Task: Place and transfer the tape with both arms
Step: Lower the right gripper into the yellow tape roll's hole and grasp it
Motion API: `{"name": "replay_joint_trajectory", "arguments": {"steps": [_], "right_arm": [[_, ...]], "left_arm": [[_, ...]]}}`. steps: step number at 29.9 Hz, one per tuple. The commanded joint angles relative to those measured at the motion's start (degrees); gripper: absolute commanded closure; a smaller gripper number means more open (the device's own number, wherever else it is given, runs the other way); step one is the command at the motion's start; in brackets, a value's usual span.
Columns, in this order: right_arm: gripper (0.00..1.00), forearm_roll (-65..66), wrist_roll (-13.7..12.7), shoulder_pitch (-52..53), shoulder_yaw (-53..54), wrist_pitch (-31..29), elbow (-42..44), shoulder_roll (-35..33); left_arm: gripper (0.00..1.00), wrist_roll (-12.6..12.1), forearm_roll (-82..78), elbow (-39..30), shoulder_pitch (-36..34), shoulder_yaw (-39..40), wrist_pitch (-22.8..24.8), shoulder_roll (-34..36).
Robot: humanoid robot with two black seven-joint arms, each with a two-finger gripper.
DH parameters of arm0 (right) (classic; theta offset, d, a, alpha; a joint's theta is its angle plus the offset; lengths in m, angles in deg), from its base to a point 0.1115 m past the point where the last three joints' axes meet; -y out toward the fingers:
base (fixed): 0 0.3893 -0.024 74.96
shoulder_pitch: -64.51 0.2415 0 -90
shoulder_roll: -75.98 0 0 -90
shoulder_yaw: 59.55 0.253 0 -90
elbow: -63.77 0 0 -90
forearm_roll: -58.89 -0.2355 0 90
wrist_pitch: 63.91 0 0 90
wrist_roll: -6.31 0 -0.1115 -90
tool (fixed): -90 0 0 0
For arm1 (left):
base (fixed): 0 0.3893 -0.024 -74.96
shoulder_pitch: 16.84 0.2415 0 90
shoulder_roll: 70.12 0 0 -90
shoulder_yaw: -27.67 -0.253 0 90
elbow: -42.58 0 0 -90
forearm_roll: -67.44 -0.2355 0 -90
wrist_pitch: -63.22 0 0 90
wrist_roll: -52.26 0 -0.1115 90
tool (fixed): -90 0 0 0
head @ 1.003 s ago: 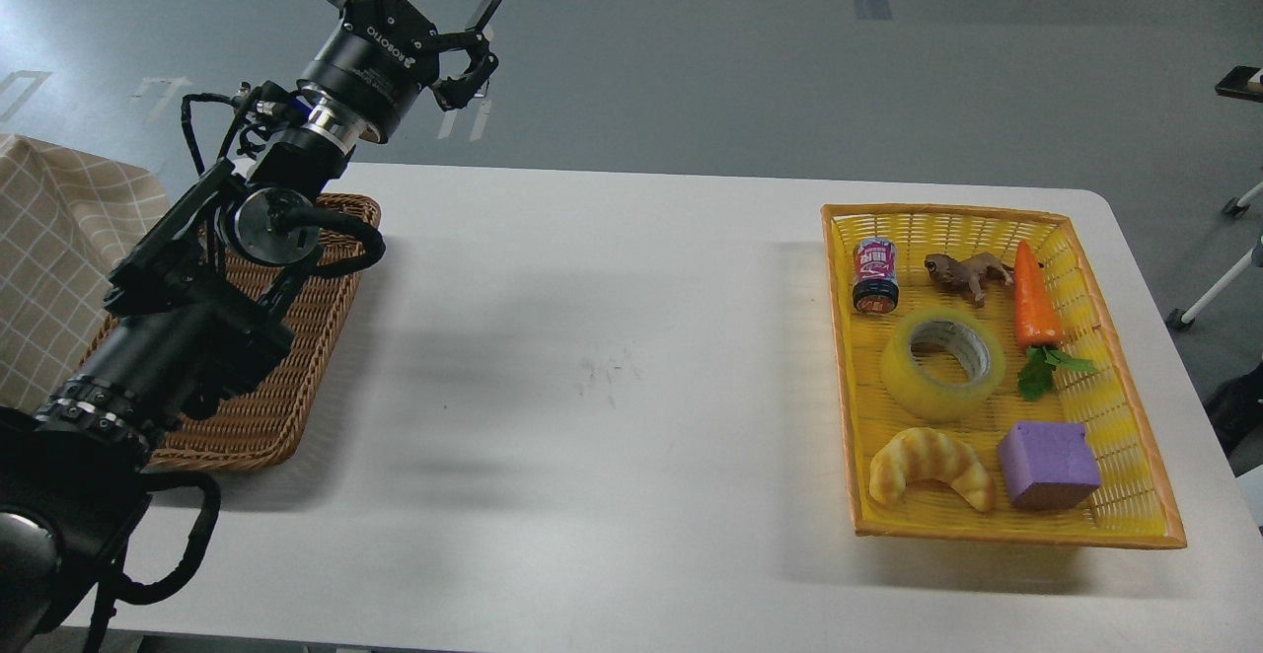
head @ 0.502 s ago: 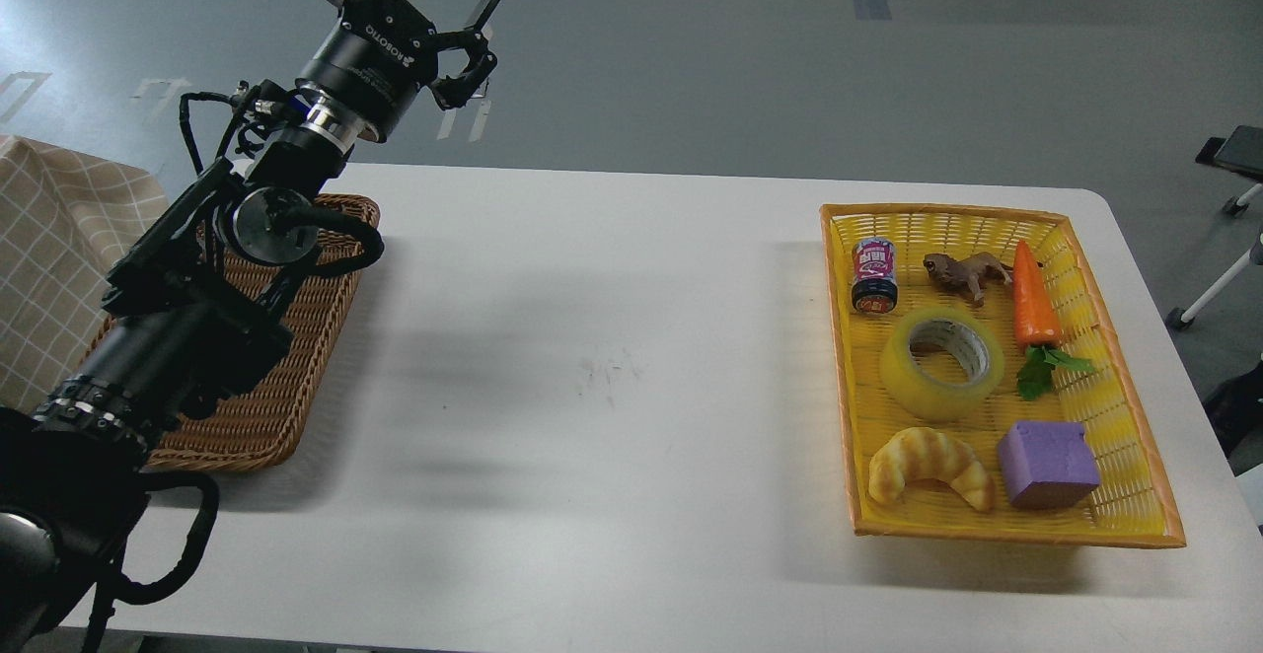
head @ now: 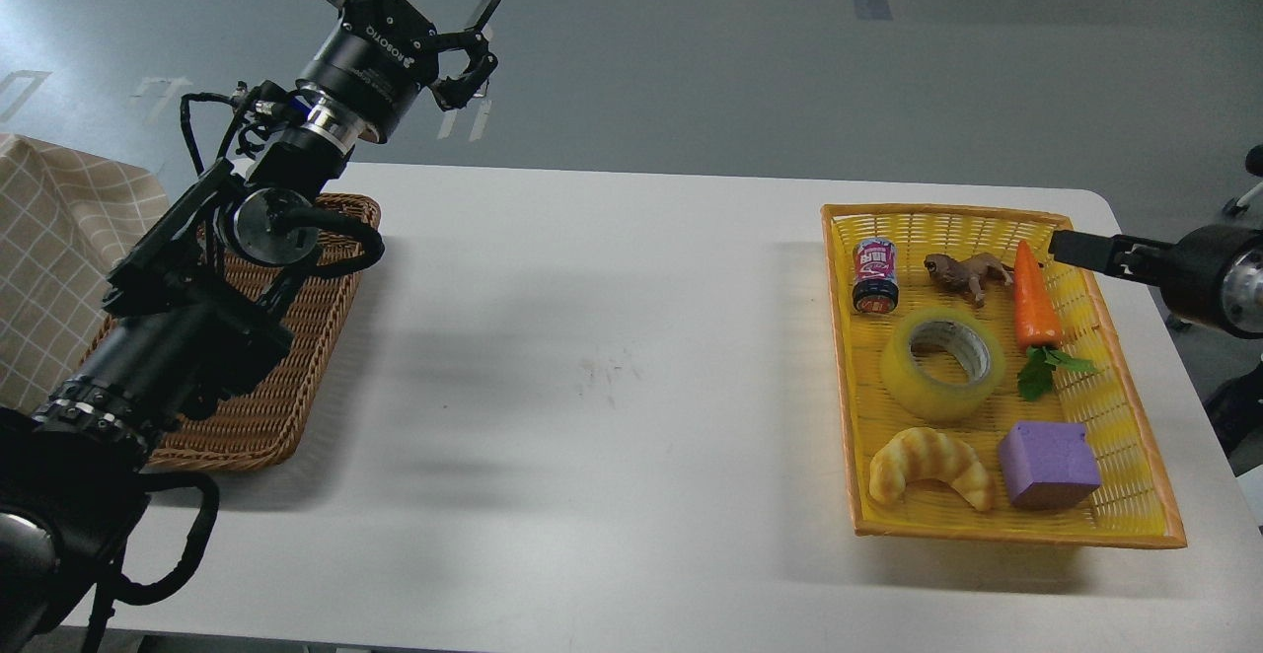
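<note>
Right gripper (head: 1071,245), a dark metal pincer at the end of a black arm entering from the right edge, hovers just past the far right rim of the shallow yellow plastic basket (head: 1135,495); only a narrow dark tip shows, so I cannot tell whether its fingers are apart or together. Left gripper (head: 419,17), black with "ROBOTIQ" on its collar, is raised high beyond the far left of the white table (head: 592,337) with its fingers spread wide and nothing between them, above a brown woven wicker tray (head: 257,416).

The wide roll of translucent yellow packing tape with a grey-white core (head: 942,364) lies flat in the middle of the basket, below and to the left of the right gripper and nearer the camera, well apart from it. An orange toy carrot with green leaves (head: 1033,303) sits between pincer and roll; a small brown animal figure (head: 967,273) and a small can with a pink label (head: 874,276) lie to the pincer's left, a golden croissant (head: 929,480) and a purple foam block (head: 1048,463) beyond the roll, toward the camera.

The step in hand looks like the reach for the carrot. Done well, I judge, the pincer would move over the carrot, descend with fingers parted, one on each side of it, and avoid nudging the neighbours.
</note>
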Motion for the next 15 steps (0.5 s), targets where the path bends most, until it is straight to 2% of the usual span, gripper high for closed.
{"name": "replay_joint_trajectory", "arguments": {"steps": [1, 6, 8, 15], "right_arm": [[0.00, 3.37, -0.03, -0.14, -1.61, 0.00, 0.08, 1.48], [0.01, 3.73, -0.38, 0.03, -3.55, 0.00, 0.08, 3.50], [0.02, 4.86, -1.60, -0.05, -4.42, 0.00, 0.08, 4.55], [0.08, 6.63, -1.96, -0.05, -6.53, 0.00, 0.25, 5.87]], "left_arm": [[0.02, -0.01, 0.01, 0.01, -0.08, -0.07, 0.00, 0.01], [0.01, -0.01, 0.01, 0.01, 0.10, -0.07, 0.00, -0.16], [0.02, -0.01, 0.01, 0.01, 0.10, -0.07, 0.00, -0.17], [0.02, -0.01, 0.01, 0.01, 0.10, -0.07, 0.00, -0.17]]}}
